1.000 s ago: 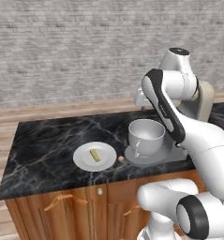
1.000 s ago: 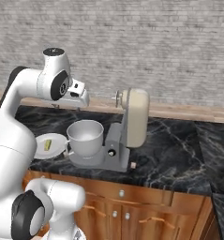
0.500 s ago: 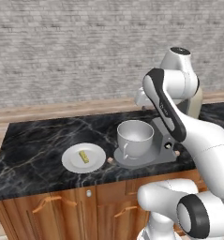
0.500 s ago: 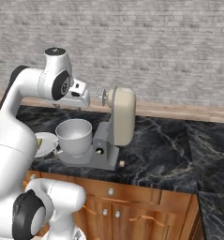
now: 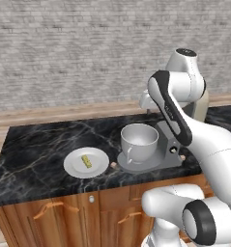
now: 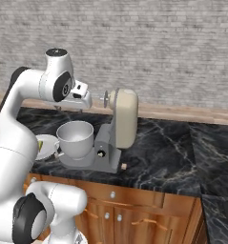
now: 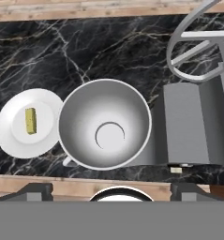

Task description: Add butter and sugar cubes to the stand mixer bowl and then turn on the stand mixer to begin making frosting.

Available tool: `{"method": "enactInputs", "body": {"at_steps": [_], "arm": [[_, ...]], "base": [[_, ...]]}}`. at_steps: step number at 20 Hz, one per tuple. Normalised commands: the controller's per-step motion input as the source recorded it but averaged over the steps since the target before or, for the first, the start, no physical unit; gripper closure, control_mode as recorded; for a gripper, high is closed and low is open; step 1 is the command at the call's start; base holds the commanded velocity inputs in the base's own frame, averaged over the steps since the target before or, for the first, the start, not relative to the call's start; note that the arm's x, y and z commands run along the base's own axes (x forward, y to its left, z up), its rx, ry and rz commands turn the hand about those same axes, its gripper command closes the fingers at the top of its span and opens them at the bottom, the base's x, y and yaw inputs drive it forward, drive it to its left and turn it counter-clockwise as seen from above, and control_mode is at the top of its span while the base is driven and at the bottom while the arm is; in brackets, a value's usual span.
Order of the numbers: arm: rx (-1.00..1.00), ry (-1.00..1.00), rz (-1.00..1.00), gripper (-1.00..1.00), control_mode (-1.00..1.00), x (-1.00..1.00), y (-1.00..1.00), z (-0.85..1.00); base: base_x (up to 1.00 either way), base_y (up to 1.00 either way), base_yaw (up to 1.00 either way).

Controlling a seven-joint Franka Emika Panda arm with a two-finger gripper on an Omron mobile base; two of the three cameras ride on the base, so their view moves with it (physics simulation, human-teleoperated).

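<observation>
We see the butter lying on the white plate, left of frame, beside the empty bowl. End effector hangs high, fingers apart, holding nothing. Butter looks light, soft, slippery: pinch gently across its long sides.

The base has driven sideways along the counter, so the stand mixer, its bowl and the plate with the butter have slid leftward in both base views.
</observation>
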Motion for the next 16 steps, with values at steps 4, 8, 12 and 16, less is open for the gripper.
{"method": "enactInputs", "body": {"at_steps": [4, 8, 12, 16], "arm": [[0.01, 0.00, 0.00, -1.00, -1.00, 0.00, -0.07, 0.00], [0.08, -0.02, 0.00, -1.00, -1.00, -0.26, -0.58, 0.00], [0.09, -0.04, 0.00, -1.00, -1.00, -0.41, -0.77, 0.00], [0.10, -0.02, 0.00, -1.00, -1.00, -0.33, -0.79, 0.00]], "base": [[0.00, 0.00, 0.00], [0.00, 0.00, 0.00], [0.00, 0.00, 0.00], [0.00, 0.00, 0.00]]}}
